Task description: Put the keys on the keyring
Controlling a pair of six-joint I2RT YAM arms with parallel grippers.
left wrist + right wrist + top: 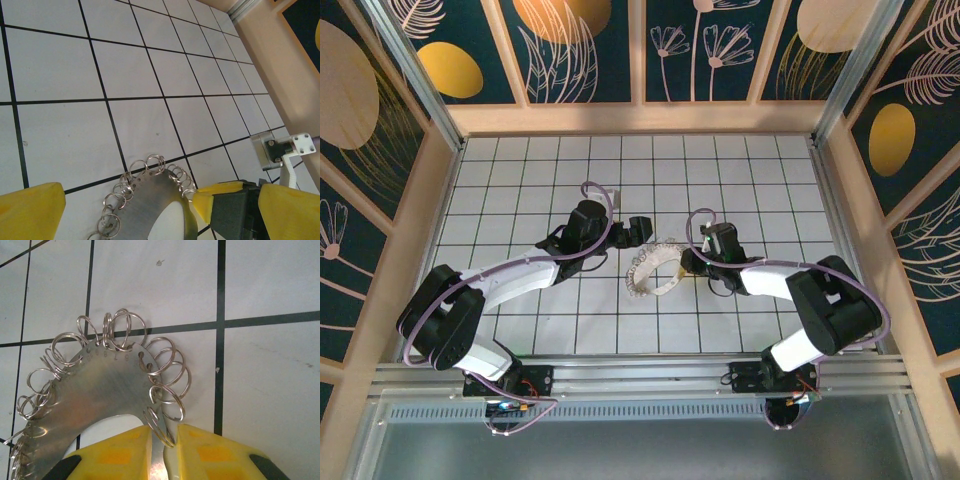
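The keyring (pixel 100 390) runs its steel plate down between the 2 yellow fingers of the right claw (pixel 164 450) and off the bottom edge, so whether they pinch it cannot be told. Left of that claw, the plate's other side is cut off too. Between the left claw (pixel 160 207) fingers, themselves cropped, the plate again leaves the frame. From above, the rings are too small to separate.

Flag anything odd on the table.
Nothing spilled or damaged. The keyring is unusual: a curved metal plate fringed with many small split rings, splayed at uneven angles, lying flat on the tiled table, one side between the fingers of the right gripper.
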